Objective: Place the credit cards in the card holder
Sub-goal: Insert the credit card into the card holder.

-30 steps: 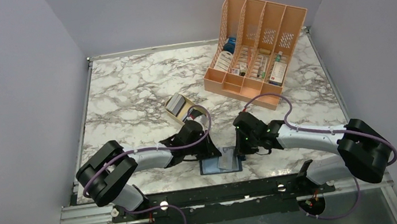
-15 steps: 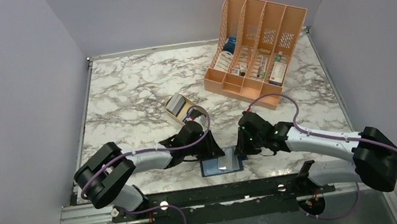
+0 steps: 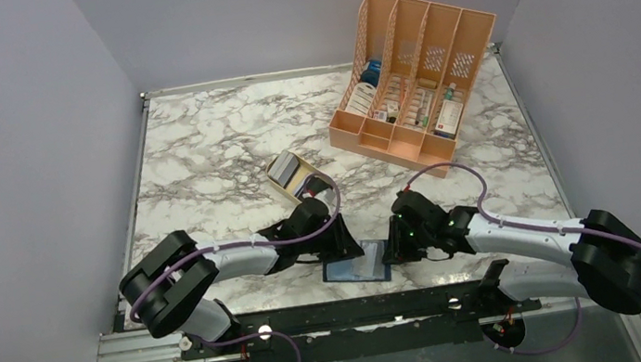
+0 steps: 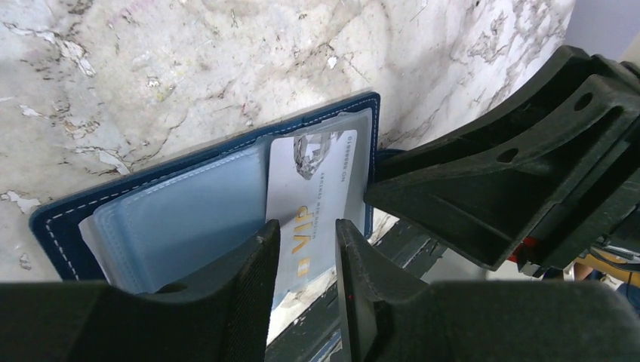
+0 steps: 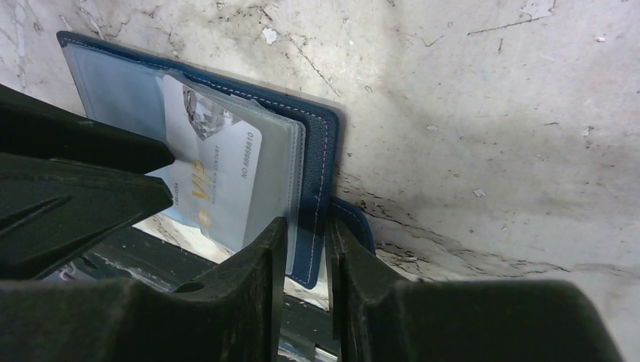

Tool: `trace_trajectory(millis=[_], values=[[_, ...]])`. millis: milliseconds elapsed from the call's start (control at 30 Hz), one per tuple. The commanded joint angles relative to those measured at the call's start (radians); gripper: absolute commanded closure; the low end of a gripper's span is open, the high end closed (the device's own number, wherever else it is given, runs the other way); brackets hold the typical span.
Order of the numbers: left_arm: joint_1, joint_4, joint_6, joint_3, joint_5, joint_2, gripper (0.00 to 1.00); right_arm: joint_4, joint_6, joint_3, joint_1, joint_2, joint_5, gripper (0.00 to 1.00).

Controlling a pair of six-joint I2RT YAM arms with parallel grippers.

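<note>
1. The card holder [image 3: 356, 268] lies open and flat at the very near edge of the marble worktop [image 3: 219, 147], cover down and clear sleeves up. It sits between my two claws, so both can reach it.
2. A silver VIP credit card [image 4: 317, 188] looks tucked partway into the sleeve on the holder's right half, with its near end poking out. I judge this is mid-insertion and the card is not seated yet.
3. Left claw [image 4: 304, 234]: fingers are close together with a narrow gap, tips over the card's near end. It is probably there to nudge the card in. I cannot tell if it nips anything.
4. Right claw [image 5: 303, 230]: also a narrow gap, tips over the sleeve edge and stitched border at the holder's right side. It is likely pinning the holder so it won't slide off the edge. I cannot tell if it is clamped.
5. In the top view the card is only a pale smear. The wrist views show the VIP lettering and the clear sleeve over it.
6. The left wrist view shows the right claw's body butted against the holder's right edge. The right wrist view adds a navy tab [image 5: 355, 222] sticking out under that edge.
7. Only the top view shows the gold tin [image 3: 291, 174], far-left of the holder, and the peach file rack [image 3: 414, 66], far right. Both are well apart from the work.
</note>
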Motion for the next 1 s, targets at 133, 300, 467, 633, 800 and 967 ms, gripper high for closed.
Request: trace_trajectory(millis=[133,300,467,633,800,967], values=[[-0.011,-0.043,0.009,0.028,0.001,-0.028,0.62,0.037,0.029,-0.012,0.003,-0.011,-0.013,0.75],[-0.011,-0.089,0.022,0.016,-0.061,-0.099,0.55,0.039,0.028,-0.017,0.003,-0.011,-0.013,0.75],[-0.012,-0.097,0.02,0.003,-0.041,-0.088,0.51,0.046,0.031,-0.026,0.003,-0.012,-0.014,0.75],[-0.014,-0.092,0.023,0.01,-0.027,-0.062,0.51,0.051,0.037,-0.032,0.002,-0.016,-0.013,0.75],[-0.014,-0.086,0.014,0.0,-0.024,-0.045,0.5,0.061,0.047,-0.036,0.003,-0.019,-0.014,0.75],[-0.014,-0.069,0.008,-0.003,-0.024,-0.021,0.5,0.054,0.042,-0.029,0.003,-0.017,-0.012,0.75]])
